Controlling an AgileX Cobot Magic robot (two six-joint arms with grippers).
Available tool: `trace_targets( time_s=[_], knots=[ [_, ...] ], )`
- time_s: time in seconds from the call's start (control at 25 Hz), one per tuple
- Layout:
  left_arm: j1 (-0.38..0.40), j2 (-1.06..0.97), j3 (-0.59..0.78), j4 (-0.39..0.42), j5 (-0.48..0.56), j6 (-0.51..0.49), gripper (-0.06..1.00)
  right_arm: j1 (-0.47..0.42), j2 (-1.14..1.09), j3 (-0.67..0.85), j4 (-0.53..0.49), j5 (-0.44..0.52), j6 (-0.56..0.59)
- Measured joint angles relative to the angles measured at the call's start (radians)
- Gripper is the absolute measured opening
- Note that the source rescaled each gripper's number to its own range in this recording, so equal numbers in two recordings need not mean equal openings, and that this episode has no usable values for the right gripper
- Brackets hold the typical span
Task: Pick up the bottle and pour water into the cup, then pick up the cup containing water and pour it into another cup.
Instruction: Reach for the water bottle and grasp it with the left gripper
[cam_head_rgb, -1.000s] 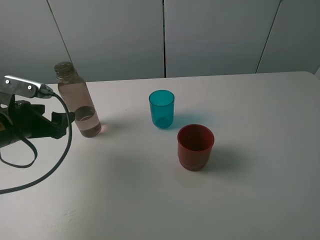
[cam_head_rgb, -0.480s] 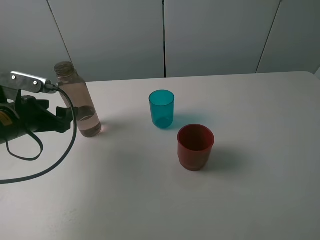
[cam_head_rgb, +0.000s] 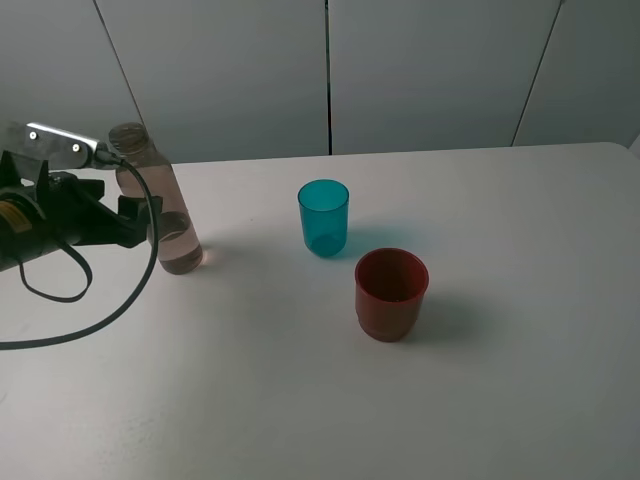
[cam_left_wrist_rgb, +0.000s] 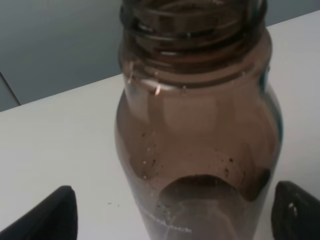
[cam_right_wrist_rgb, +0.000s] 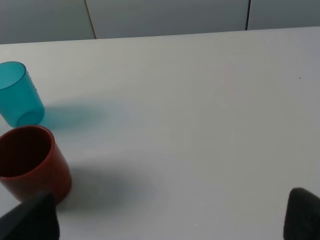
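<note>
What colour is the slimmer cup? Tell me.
The slimmer cup is teal-blue; clearest in the exterior high view.

Bottle (cam_head_rgb: 165, 215) left of cup (cam_head_rgb: 323, 217)

The bottle (cam_head_rgb: 172, 222) is tall, slim, clear brownish-tinted plastic. It has no cap, stands upright at the left of the frame and holds water in its lower part. The teal cup (cam_head_rgb: 323, 218) is translucent and straight-sided, upright just left of centre. The red cup (cam_head_rgb: 391, 295) is opaque and wider, with a ridge near its base. It stands upright near the teal cup, to its lower right, not touching.
</note>
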Motion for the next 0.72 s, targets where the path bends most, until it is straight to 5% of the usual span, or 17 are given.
trace_targets(
  time_s=[0.72],
  knots=[
    [0.000,0.152,-0.080,0.044,-0.025,0.000,0.95,0.000,0.000,0.000,0.000,0.000,0.000]
  ],
)
